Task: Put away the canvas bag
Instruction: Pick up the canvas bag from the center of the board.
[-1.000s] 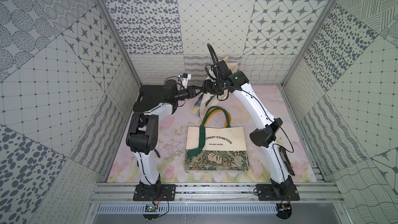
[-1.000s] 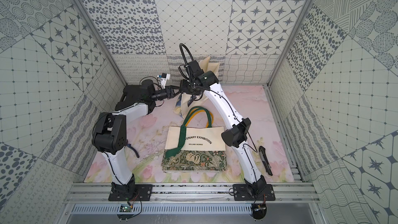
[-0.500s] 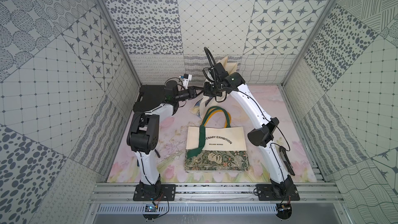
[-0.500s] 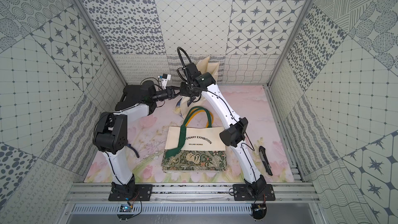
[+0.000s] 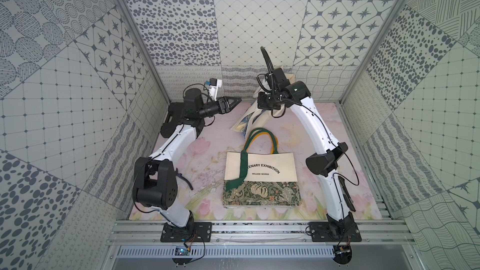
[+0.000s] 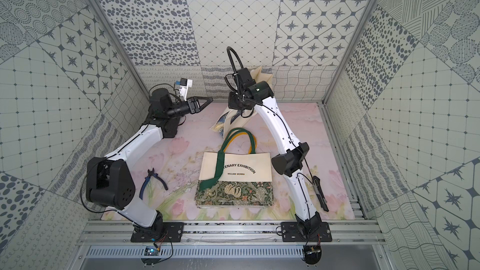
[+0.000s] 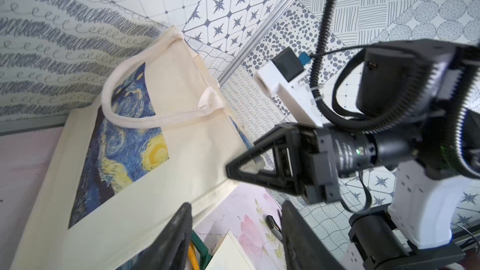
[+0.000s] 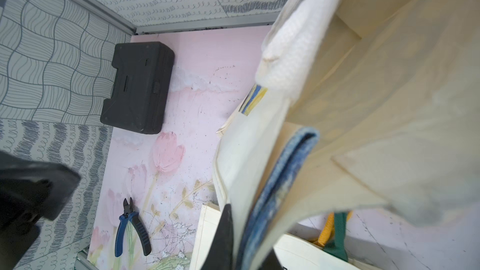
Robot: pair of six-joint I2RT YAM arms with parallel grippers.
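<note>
I get bright, diffuse light in both top views, with only faint, soft shadows beneath the arms. Straight wall edges bow toward the frame corners. In the right wrist view the canvas bag sits close to the lens and blurred; in the left wrist view the left gripper looks dark and soft-edged.

Both top views: high up, looking steeply down on whole scene, front rail along lower edge. L wrist cam: close, faces starry bag & back corner post. R wrist cam: v. close on same bag, pliers beyond
</note>
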